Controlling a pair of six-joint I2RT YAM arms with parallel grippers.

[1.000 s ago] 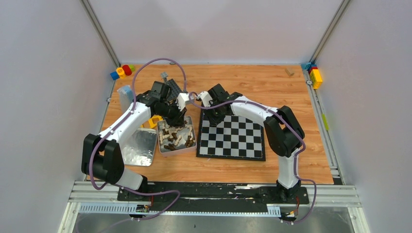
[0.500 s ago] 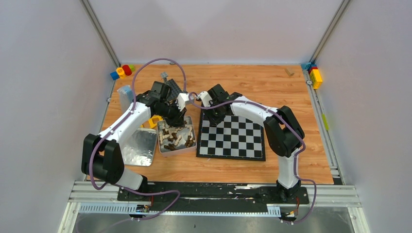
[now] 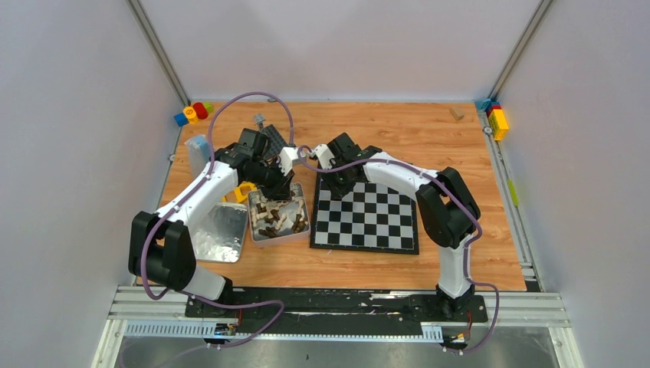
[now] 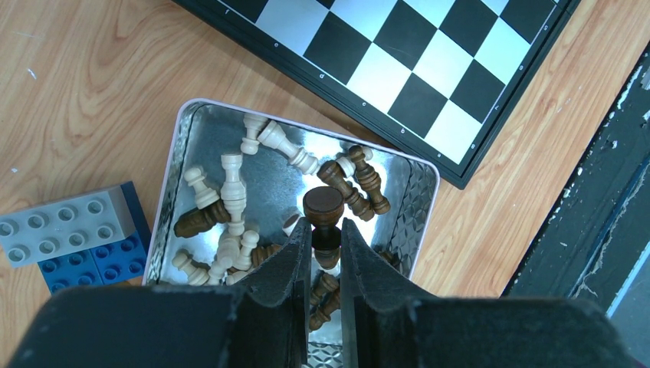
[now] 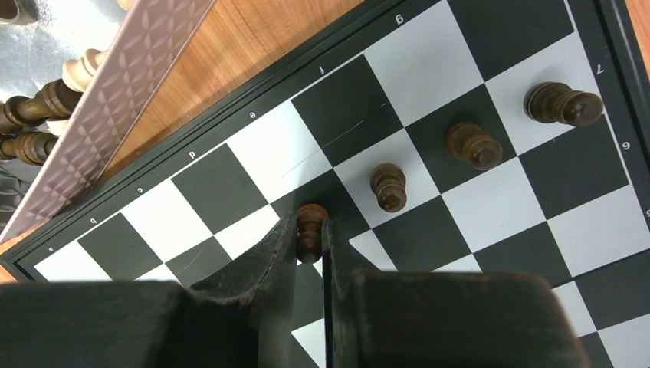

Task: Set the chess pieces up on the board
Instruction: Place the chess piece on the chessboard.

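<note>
My left gripper (image 4: 326,230) hangs over the metal tin (image 4: 172,165), shut on a dark brown chess piece (image 4: 323,205) with its round base towards the camera. Several cream and brown chess pieces (image 4: 230,192) lie loose in the tin. My right gripper (image 5: 309,230) is shut on a small dark brown pawn (image 5: 310,217) at the far left part of the board (image 5: 253,157). Three more brown pieces (image 5: 389,186) (image 5: 474,145) (image 5: 563,103) stand in a diagonal row on the board. In the top view both grippers (image 3: 277,184) (image 3: 337,184) sit close together, either side of the board's (image 3: 368,222) far left corner.
The tin's lid (image 3: 215,230) lies left of the tin (image 3: 278,217). Grey and blue bricks (image 4: 69,230) sit beside the tin. A dark studded baseplate (image 3: 274,140) lies behind the left gripper. Coloured bricks rest at the far left (image 3: 193,113) and far right (image 3: 497,119) corners.
</note>
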